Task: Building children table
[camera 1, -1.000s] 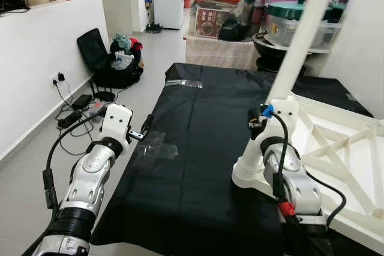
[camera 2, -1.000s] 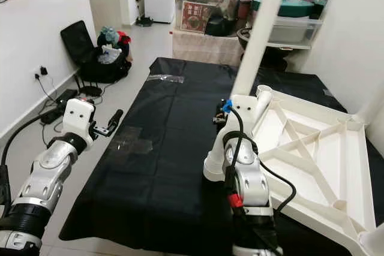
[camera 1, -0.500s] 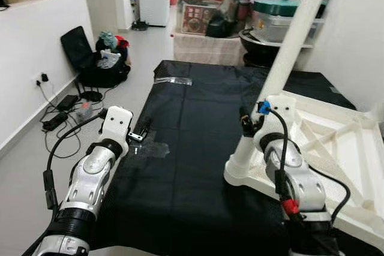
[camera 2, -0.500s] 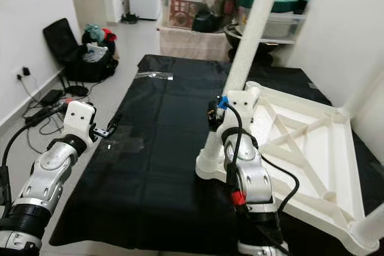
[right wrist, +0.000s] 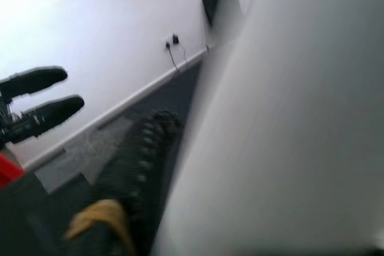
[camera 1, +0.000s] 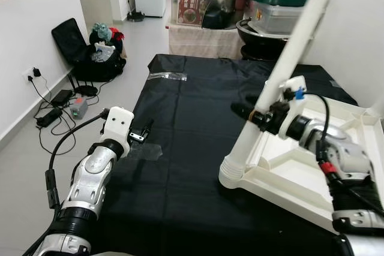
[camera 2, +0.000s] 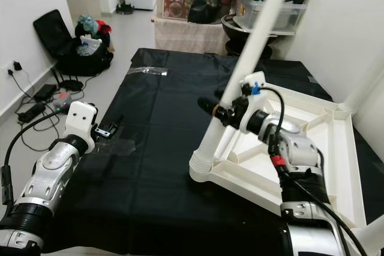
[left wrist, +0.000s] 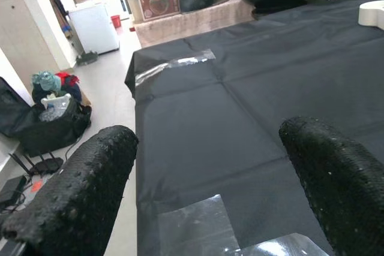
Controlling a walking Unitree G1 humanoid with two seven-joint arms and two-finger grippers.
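Left gripper (camera 1: 144,132) hovers empty, fingers spread, over the black sheet (camera 1: 192,106), well apart from the work. Right gripper (camera 1: 255,115) is clamped around the white table leg (camera 1: 282,76), which leans up and away from its socket at the upturned tabletop (camera 1: 312,172) corner; seating likely falls to the right arm.

Room: white walls, pale grey floor

Open black suitcase by wall (camera 1: 36,22); cables (camera 1: 51,109) on floor (camera 1: 138,37); stacked storage boxes (camera 1: 207,10) behind.
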